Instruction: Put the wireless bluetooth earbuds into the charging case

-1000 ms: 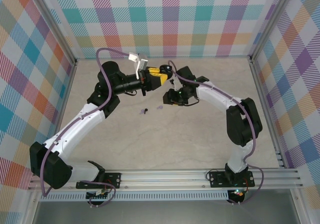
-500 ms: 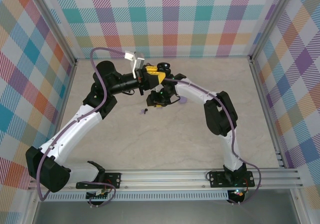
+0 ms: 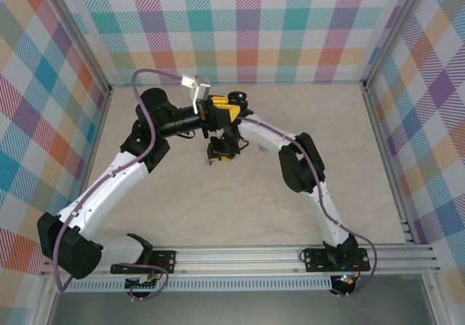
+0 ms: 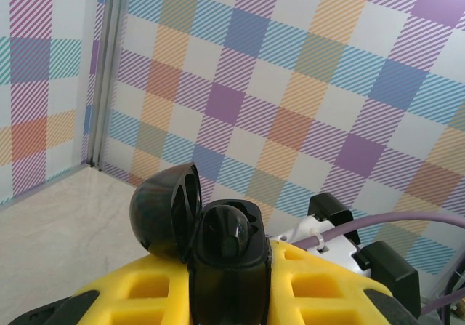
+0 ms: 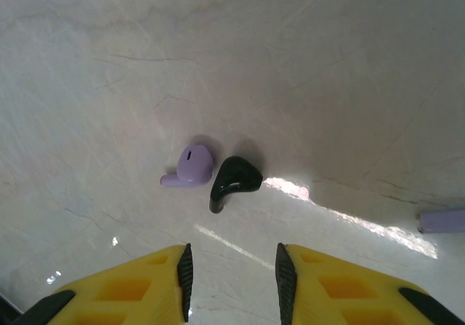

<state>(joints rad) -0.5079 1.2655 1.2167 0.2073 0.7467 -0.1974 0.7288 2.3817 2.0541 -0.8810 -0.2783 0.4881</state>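
Above the black earbud [image 5: 234,181] — right gripper [image 5: 232,270] points down, jaws apart | left gripper [image 4: 229,296] clamps open black case [image 4: 221,238]

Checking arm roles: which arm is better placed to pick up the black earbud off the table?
Right. The right gripper hangs open over the black earbud lying beside a lilac earbud on the table; the left gripper is shut on the open charging case.

We saw a robot test cell in a lab: a pale stone-look counter [image 3: 218,209] walled by pastel plaid panels [image 3: 247,27] on aluminium posts [image 3: 386,158]. A left arm [image 3: 116,176] and a right arm [image 3: 320,201] were bolted to a metal rail [image 3: 247,254].
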